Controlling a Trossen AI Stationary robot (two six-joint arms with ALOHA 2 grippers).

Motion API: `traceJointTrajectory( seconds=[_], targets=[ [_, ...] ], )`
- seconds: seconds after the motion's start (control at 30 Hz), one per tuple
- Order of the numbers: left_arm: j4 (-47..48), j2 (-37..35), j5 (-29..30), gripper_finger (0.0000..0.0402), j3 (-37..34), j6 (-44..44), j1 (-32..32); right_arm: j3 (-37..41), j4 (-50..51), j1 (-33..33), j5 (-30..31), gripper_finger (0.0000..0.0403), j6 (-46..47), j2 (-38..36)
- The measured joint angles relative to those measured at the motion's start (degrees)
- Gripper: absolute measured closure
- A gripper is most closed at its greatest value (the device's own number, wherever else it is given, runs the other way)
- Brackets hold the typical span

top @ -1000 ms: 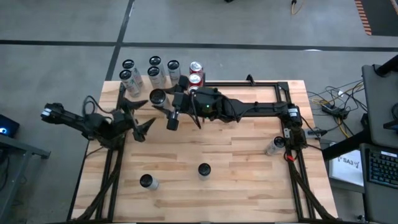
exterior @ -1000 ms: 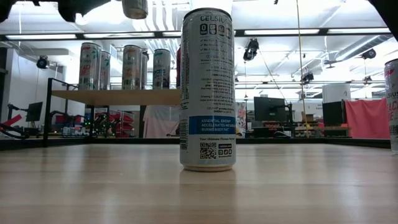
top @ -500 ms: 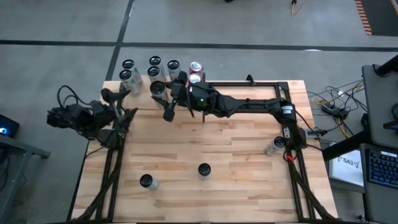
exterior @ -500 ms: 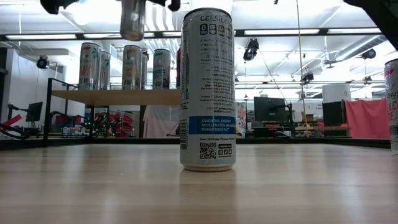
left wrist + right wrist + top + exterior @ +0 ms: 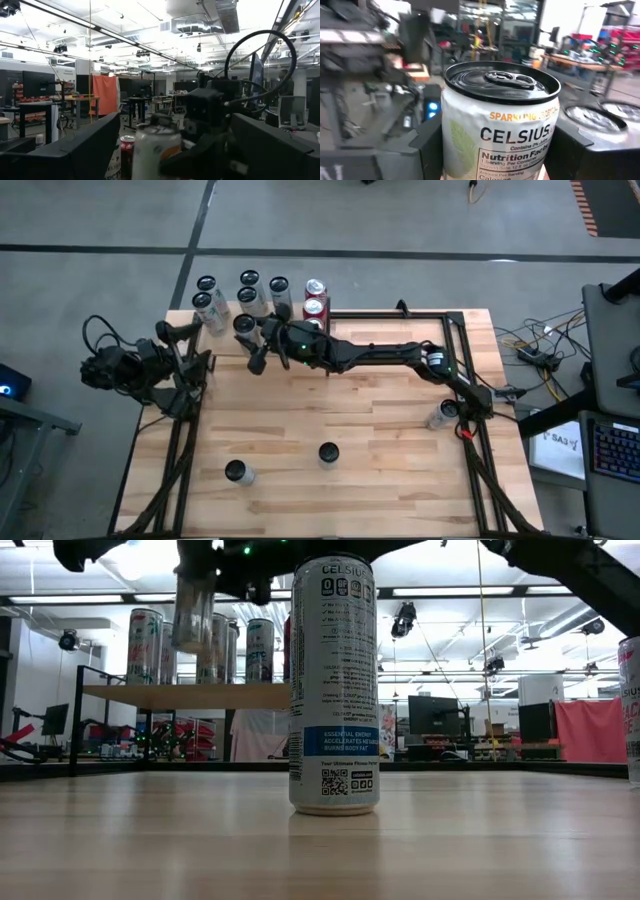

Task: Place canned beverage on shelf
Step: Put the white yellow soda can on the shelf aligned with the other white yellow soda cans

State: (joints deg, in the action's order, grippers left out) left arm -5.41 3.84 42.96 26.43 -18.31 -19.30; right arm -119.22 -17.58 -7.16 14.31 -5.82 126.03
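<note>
A white Celsius can [image 5: 500, 125] hangs in my right gripper [image 5: 252, 340], which is shut on it at the table's far left. The can [image 5: 195, 610] is upright, a little above the level of the pale wood shelf [image 5: 150, 695]. Several cans [image 5: 249, 278] stand on that shelf, three of them red [image 5: 315, 287]. My left gripper [image 5: 190, 348] is open by the table's left edge and holds nothing; its wrist view faces the held can [image 5: 155, 150]. My right gripper pinches the can's side wall [image 5: 451, 150] just below the top rim, one finger [image 5: 427, 145] on each side. The fingers come about level from the table's right. The can stays upright, top up, lifted clear of table and shelf.
Two cans [image 5: 327, 452] [image 5: 237, 472] stand near the table's front, the first filling the middle of the low view [image 5: 333, 685]. Another can [image 5: 441, 415] is at the right, by the right arm's base. Bare wood lies across the table's middle.
My right gripper has carried the can toward the table's left and far edge and down, so the can now shows whole in front of the shelved cans. My left arm has drawn back toward the table's left edge.
</note>
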Motion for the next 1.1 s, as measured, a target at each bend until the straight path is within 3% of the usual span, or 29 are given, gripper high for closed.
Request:
traceJointTrajectory(
  seconds=[0.77,1.1],
  targets=[
    [0.28,-0.77,-0.1,0.0036,-0.32,-1.92,0.01,-1.05,2.4,-0.02,9.55,0.0165,-0.25,2.77],
    [0.39,-0.71,-0.1,0.0036,-0.37,-2.09,-0.01,-1.05,1.68,-0.04,9.91,0.0165,2.96,4.4]
  ],
)
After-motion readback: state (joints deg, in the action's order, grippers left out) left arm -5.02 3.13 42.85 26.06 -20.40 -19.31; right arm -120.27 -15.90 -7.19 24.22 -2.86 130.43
